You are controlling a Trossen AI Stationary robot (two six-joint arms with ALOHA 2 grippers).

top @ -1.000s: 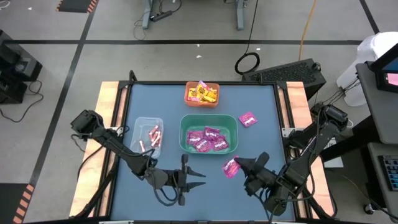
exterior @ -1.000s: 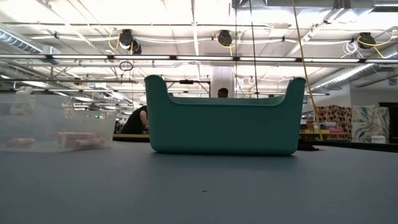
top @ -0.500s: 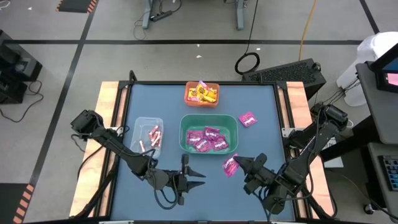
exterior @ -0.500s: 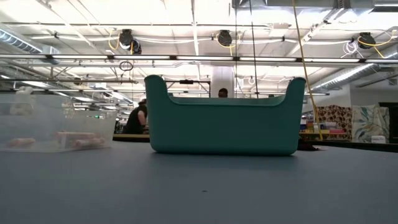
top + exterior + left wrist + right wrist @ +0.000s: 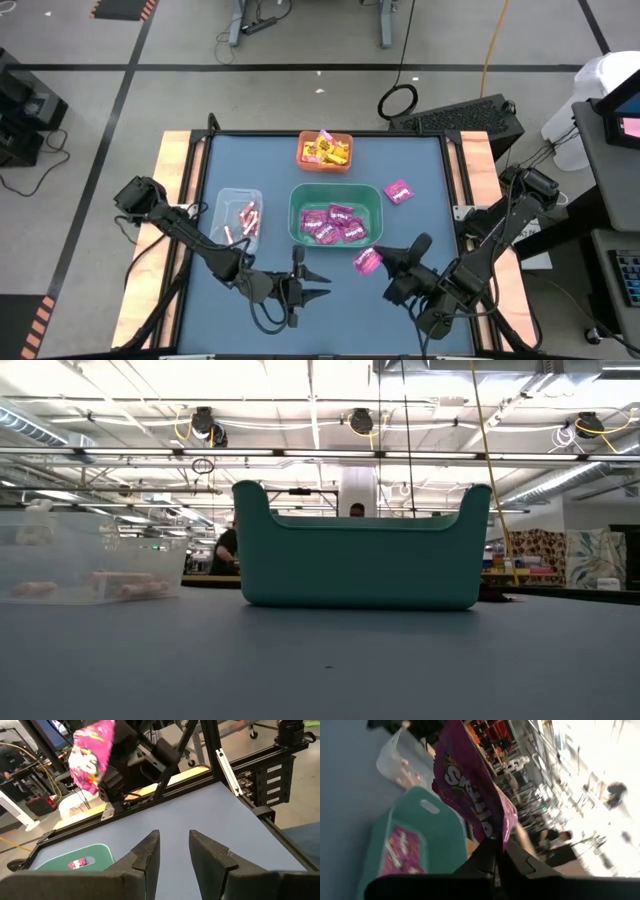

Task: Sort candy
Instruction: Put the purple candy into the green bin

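Note:
My right gripper [image 5: 381, 263] is shut on a magenta-pink candy packet [image 5: 366, 262], held in the air just off the near right corner of the green bin [image 5: 296, 215]. The bin holds several more magenta packets [image 5: 332, 224]. Another magenta packet [image 5: 398, 192] lies flat on the table to the bin's right. My left gripper [image 5: 322, 289] hovers open near the table's front edge with nothing between its fingers [image 5: 150, 854]. The left wrist view shows the held packet [image 5: 92, 752] high above the table. My right gripper pinches one edge of the magenta packet [image 5: 491, 831] between its two fingers [image 5: 485, 855]. The fingers reach in nearly level from the table's near right, pointing toward the green bin. The packet sticks out beyond the fingertips, lifted clear of the table.
An orange bin [image 5: 325, 162] with yellow packets stands at the far middle. A clear bin [image 5: 226, 202] with thin pink sticks stands left of the green bin. Bare blue table lies between my two grippers and along the right side.
My right gripper has rolled about its pointing line, and the held magenta packet has turned with it and edged slightly toward the green bin. It stays shut on the packet.

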